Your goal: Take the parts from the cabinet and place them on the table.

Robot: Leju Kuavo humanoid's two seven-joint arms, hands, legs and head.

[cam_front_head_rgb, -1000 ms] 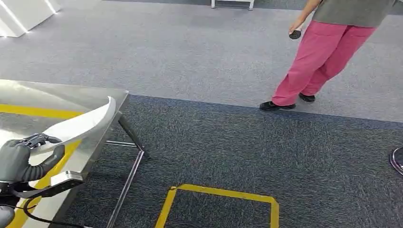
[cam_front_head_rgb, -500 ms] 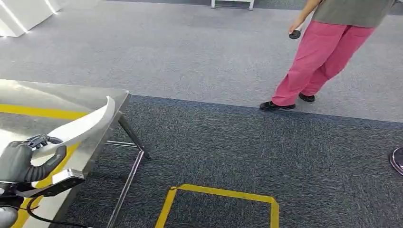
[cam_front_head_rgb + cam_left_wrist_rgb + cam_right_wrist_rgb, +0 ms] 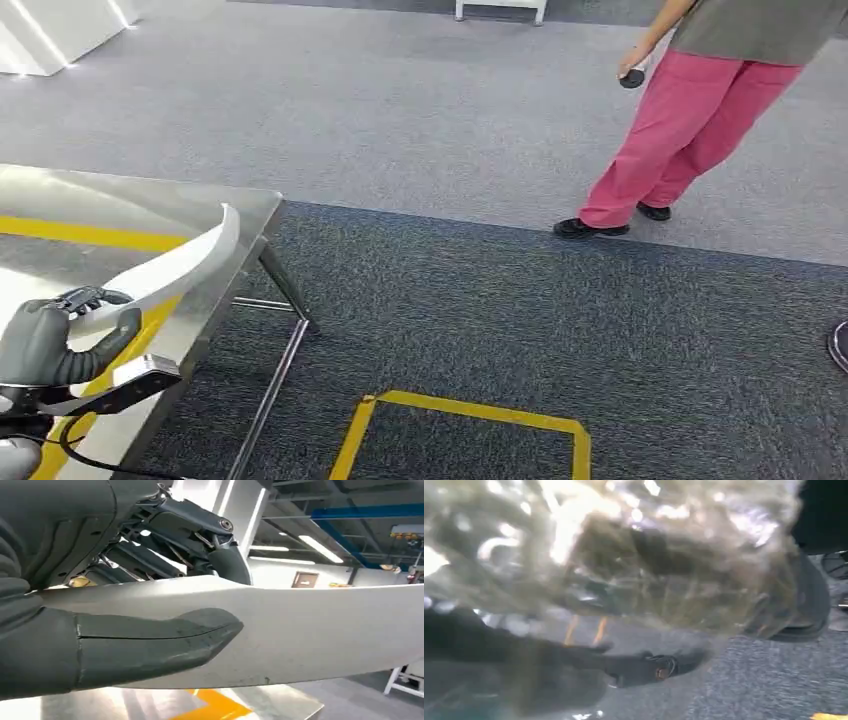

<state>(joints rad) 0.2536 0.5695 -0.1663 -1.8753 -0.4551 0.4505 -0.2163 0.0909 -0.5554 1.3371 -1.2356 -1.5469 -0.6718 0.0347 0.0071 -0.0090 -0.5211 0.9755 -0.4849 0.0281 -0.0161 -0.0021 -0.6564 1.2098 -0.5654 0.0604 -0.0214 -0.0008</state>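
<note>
**A:** What have you got, and where is it?

**B:** My left hand [image 3: 45, 340] grips one end of the part [image 3: 165, 268], a long curved white strip. Thumb [image 3: 150, 640] presses one face, the darker fingers [image 3: 175, 545] the other. The strip arcs up and away from my hand toward the far right corner of the table [image 3: 120, 200], with its far tip standing up close to the right edge. I can't tell whether its underside touches the steel yet.

**A:** And your right hand?

**B:** Can't tell. Its wrist view is a blur with something clear and shiny across it [image 3: 634, 565]; whether the hand holds that, I won't guess.

**A:** What could go wrong?

**B:** I judge the part to be too near the corner. I hold it by one end only, so the long free end gives it leverage. If I let go while it's tilted, it could rock on its curve and slide off the right edge onto the carpet [image 3: 520, 320]. A loose pinch on that smooth face could also let it twist.

**A:** Anything in the way?

**B:** A cable [image 3: 90, 455] loops near my wrist and might snag. A yellow stripe [image 3: 90, 236] crosses the tabletop. A person [image 3: 700, 110] in pink trousers stands far right, well apart, holding a small dark object [image 3: 631, 78]. There's a yellow floor outline [image 3: 470, 410] near the table leg [image 3: 285, 285].
</note>
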